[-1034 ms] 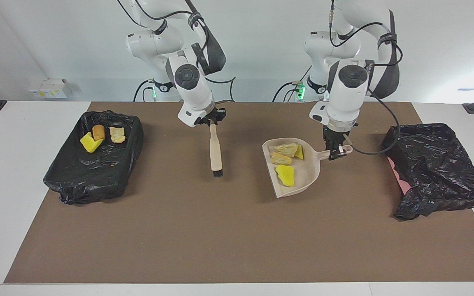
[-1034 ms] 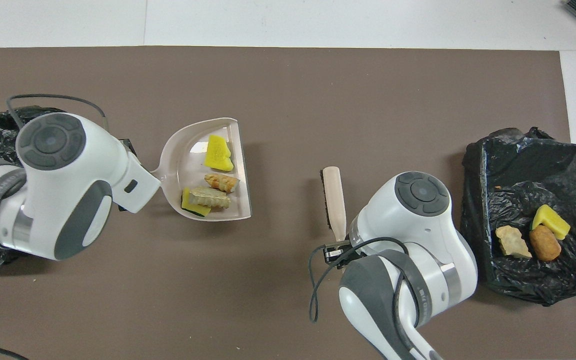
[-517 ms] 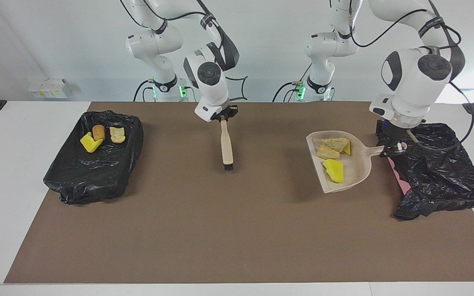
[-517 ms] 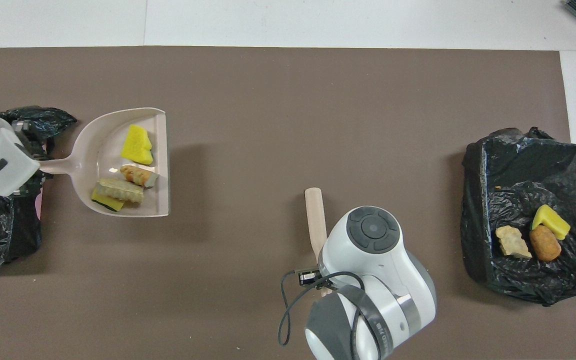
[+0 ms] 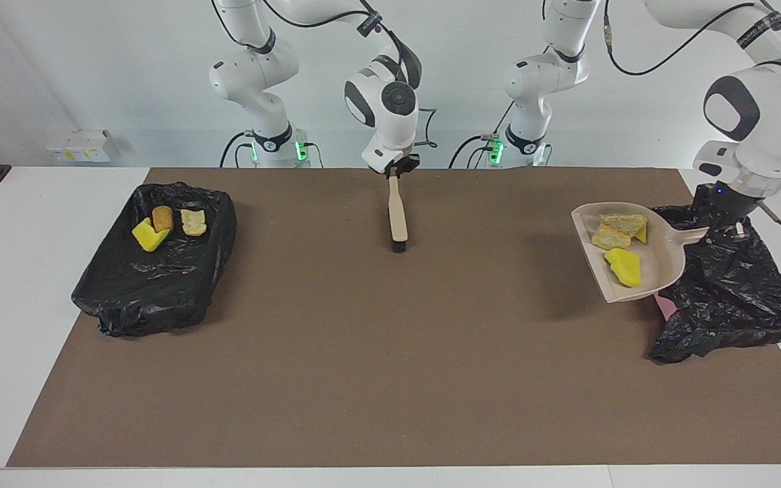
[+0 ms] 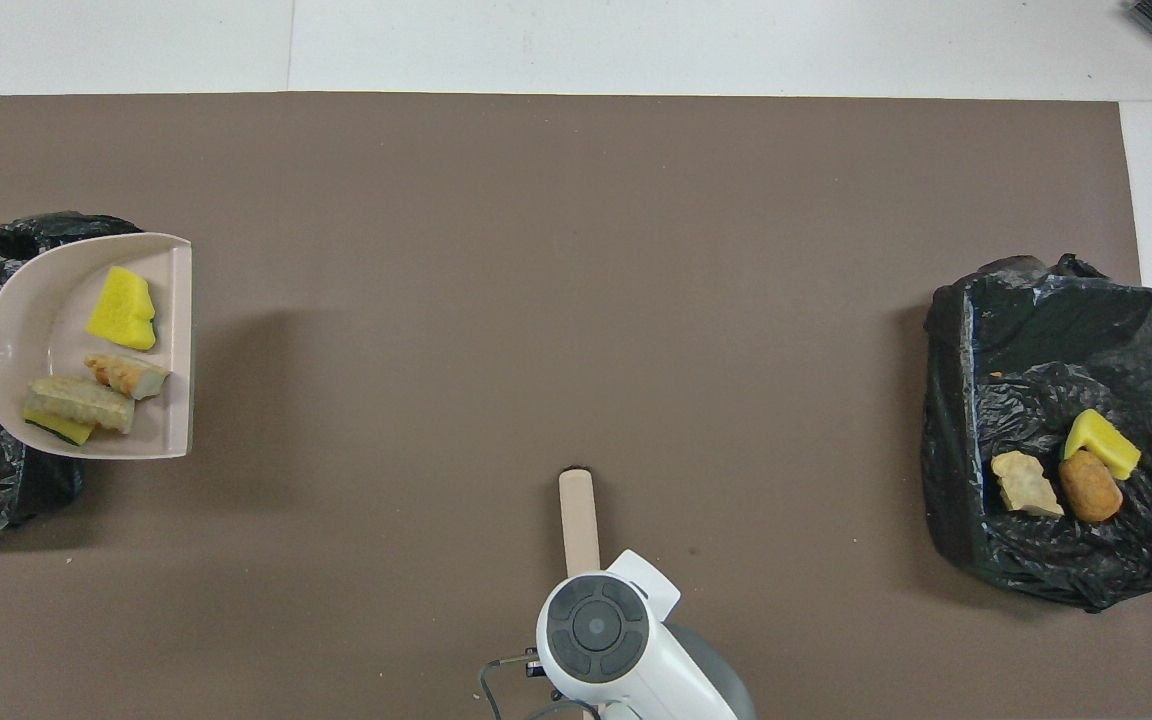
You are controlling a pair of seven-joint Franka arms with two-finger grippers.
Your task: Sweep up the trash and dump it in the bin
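Brown matting [image 5: 363, 379] covers the table in front of you, and everything sits on or over it. Largest on it are the two black-plastic-lined bins. The one at the right arm's end [image 5: 153, 285] already holds three pieces of trash: a yellow foam wedge [image 5: 150, 235], an orange-brown lump [image 5: 163, 217] and a pale tan crust [image 5: 193, 221]. The crumpled black-lined bin at the left arm's end [image 5: 729, 298] looks slumped, so I would expect its rim to give if bumped.

Next in size is the beige plastic dustpan [image 5: 665, 264], held up off the mat at the edge of that bin, its open lip pointing toward the middle of the table. Your left gripper [image 5: 723, 227] is clamped on the dustpan's handle, which looks like the right place to hold: stiff and narrow. The pan seems rigid and light.

Your right gripper [image 5: 394, 171] is closed on the top of the pale wooden hand brush [image 5: 397, 217], which hangs bristles-down over the mat near the robots.

Smallest is the trash in the pan: a bright yellow foam chunk [image 5: 624, 266], two tan bread-like lumps [image 5: 617, 230] and a yellow sliver under them. They look light, soft and loose, so they should slide readily once you tip the pan; keep it level until the lip is over the liner.
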